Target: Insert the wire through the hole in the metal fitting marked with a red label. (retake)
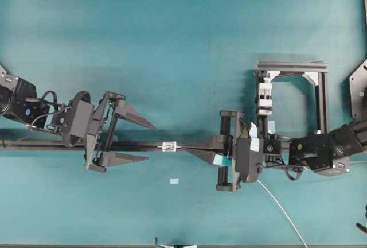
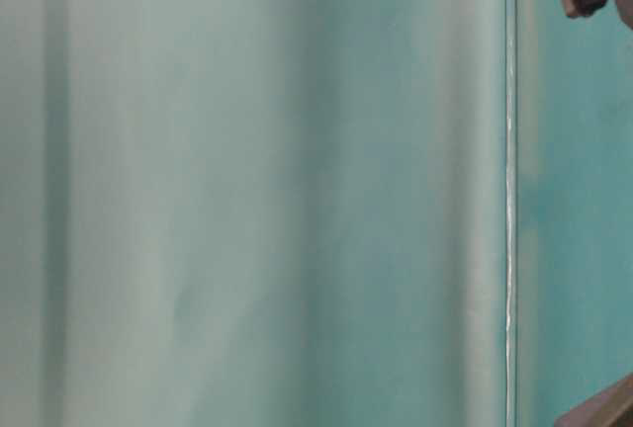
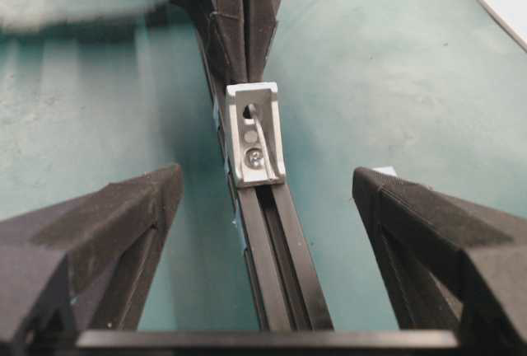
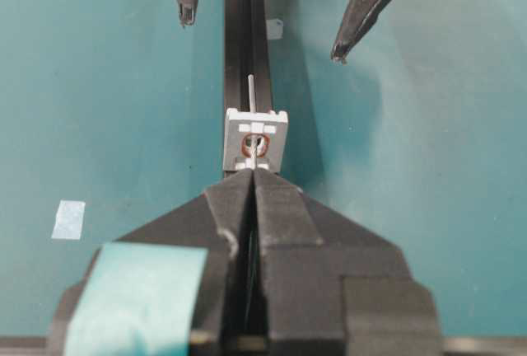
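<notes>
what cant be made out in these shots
- Table-level view: blurred teal, no fitting or gripper identifiable.
- Overhead: the hole in the fitting is too small to see.
- Overhead: wire runs off the bottom edge.

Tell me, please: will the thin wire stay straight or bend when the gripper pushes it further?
Probably stiff over short lengths: the wire sticks out straight beyond the metal fitting. Behind the right gripper it trails in a loose curve, so it likely flexes unless pinched close to the tip.
</notes>
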### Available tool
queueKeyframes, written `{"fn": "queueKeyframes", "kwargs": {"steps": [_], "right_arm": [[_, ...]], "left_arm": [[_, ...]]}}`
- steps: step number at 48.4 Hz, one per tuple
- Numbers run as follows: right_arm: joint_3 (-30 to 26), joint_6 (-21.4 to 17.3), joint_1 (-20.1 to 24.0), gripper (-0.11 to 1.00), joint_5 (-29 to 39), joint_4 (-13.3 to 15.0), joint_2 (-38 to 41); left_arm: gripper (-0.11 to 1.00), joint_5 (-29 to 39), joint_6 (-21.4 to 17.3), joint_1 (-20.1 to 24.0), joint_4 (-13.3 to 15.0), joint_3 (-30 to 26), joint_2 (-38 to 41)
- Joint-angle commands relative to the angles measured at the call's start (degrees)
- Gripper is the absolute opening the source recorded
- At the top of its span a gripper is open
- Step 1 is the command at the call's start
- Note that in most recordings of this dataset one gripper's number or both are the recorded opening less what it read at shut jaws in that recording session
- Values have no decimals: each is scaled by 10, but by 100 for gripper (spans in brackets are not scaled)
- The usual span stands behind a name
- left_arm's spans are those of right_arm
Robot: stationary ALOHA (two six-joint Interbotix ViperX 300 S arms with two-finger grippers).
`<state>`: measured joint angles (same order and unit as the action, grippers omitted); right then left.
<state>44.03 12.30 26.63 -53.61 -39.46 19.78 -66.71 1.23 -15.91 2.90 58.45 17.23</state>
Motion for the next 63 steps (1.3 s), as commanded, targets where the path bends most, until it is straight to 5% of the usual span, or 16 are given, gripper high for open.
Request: {"fn": "queueKeyframes", "kwargs": {"steps": [1, 37, 40, 52, 63], "right_arm": [[-10, 1, -1, 3, -5, 4, -8], [-31, 2, -9, 3, -4, 18, 8], [-31, 2, -10, 3, -3, 18, 8], [-31, 3, -10, 3, -3, 18, 7], [-30, 3, -10, 3, -3, 18, 8]], "left_arm": [[74, 0, 1, 0, 0, -7, -7], [72, 62, 14, -1, 0, -35, -11], [64, 63, 19, -1, 0, -35, -12], [4, 112, 80, -1, 0, -42, -22], [-10, 149, 92, -1, 0, -43, -45]]}}
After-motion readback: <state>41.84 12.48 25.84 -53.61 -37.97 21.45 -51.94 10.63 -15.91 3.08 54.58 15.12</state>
